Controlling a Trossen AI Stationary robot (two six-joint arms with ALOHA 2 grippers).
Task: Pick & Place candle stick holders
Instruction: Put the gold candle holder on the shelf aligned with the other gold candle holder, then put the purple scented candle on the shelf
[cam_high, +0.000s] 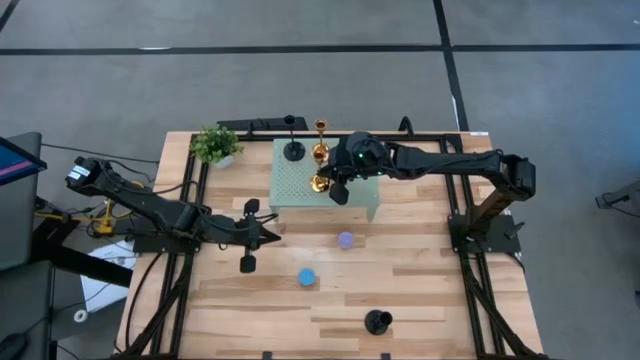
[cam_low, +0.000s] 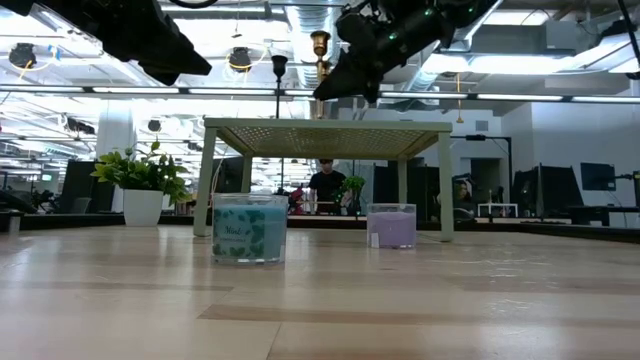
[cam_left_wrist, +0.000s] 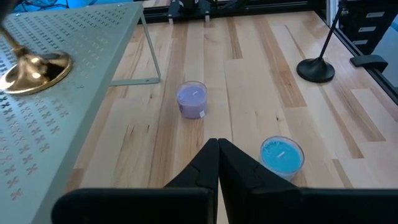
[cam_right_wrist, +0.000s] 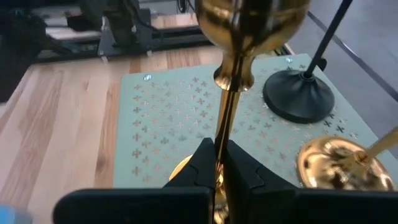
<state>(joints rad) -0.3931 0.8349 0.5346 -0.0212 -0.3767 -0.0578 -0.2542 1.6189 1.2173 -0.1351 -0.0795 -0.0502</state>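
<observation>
Right gripper (cam_right_wrist: 219, 163) jaws clamped on gold holder (cam_right_wrist: 235, 74) stem, over mint stand (cam_high: 300, 185) at table's twelve o'clock. Left gripper (cam_left_wrist: 217, 155) jaws together, waiting. Next: probably set base flat, then let go gently.

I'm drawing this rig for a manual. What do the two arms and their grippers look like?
Both arms are dark, nearly black, built of slim jointed segments on black frames bolted to the table. The left gripper and right gripper each end in two matte black, wedge-shaped fingers. Small green lights glow on the right arm's wrist. Black cables trail near the left arm's base, by a yellow part.
</observation>
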